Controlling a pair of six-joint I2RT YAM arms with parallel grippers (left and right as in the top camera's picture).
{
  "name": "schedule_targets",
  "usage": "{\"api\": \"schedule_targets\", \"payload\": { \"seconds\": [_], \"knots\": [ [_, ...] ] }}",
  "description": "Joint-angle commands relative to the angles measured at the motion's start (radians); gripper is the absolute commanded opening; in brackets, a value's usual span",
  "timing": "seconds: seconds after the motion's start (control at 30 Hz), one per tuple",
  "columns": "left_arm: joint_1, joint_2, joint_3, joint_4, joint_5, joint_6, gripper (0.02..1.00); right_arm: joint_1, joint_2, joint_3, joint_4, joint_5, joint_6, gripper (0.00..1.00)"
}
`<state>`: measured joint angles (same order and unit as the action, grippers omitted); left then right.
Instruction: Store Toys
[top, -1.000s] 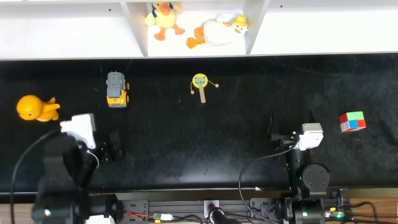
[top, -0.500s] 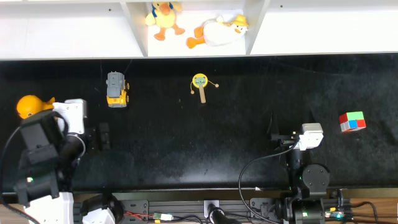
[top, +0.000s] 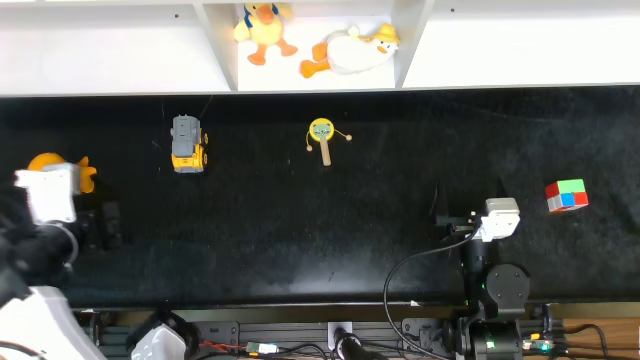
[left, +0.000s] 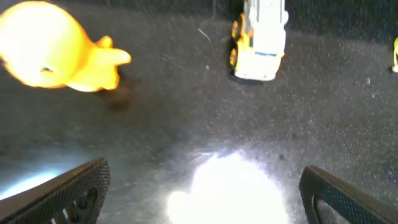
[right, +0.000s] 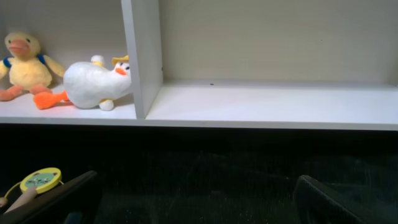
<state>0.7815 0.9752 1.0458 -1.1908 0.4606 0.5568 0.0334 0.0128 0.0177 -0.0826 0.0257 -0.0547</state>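
An orange toy duck (top: 48, 164) lies at the black mat's far left, partly hidden by my left arm; the left wrist view has the orange duck (left: 53, 55) close ahead. My left gripper (top: 105, 226) is open high above the mat near it, empty (left: 205, 199). A yellow and grey toy truck (top: 187, 143) stands farther right, also the truck (left: 260, 40). A small yellow rattle drum (top: 322, 135) lies mid-mat, the rattle (right: 34, 183) too. A colour cube (top: 566, 195) sits at the right. My right gripper (top: 442, 216) is open over bare mat (right: 193, 205).
A white shelf (top: 120, 50) runs along the back. Its middle bay holds a yellow plush duck (top: 264, 27) and a white plush duck (top: 350, 50); the bay to the right (right: 273, 102) is bare. Cables run along the front edge.
My left arm has swung left across the mat, bringing its gripper high above the mat near the orange duck. The right arm and the toys have not moved.
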Motion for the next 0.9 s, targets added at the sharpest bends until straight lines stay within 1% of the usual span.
{"api": "schedule_targets", "payload": {
  "seconds": [0.03,0.2,0.4,0.77,0.9],
  "knots": [
    [0.062,0.073,0.107,-0.038,0.04,0.128,0.998,-0.001,-0.008,-0.013,0.005,-0.006,0.007,0.996],
    [0.137,0.13,0.116,-0.019,0.034,0.126,0.998,-0.001,-0.008,-0.013,0.005,-0.006,0.007,0.996],
    [0.151,0.146,0.116,0.024,0.015,0.12,0.998,-0.001,-0.008,-0.013,0.005,-0.006,0.006,0.996],
    [0.145,0.278,0.116,0.227,-0.146,0.124,0.998,-0.001,-0.008,-0.013,0.005,-0.006,0.007,0.996],
    [0.137,0.342,0.116,0.274,-0.149,0.131,0.998,-0.001,-0.008,-0.013,0.005,-0.006,0.007,0.996]
  ]
}}
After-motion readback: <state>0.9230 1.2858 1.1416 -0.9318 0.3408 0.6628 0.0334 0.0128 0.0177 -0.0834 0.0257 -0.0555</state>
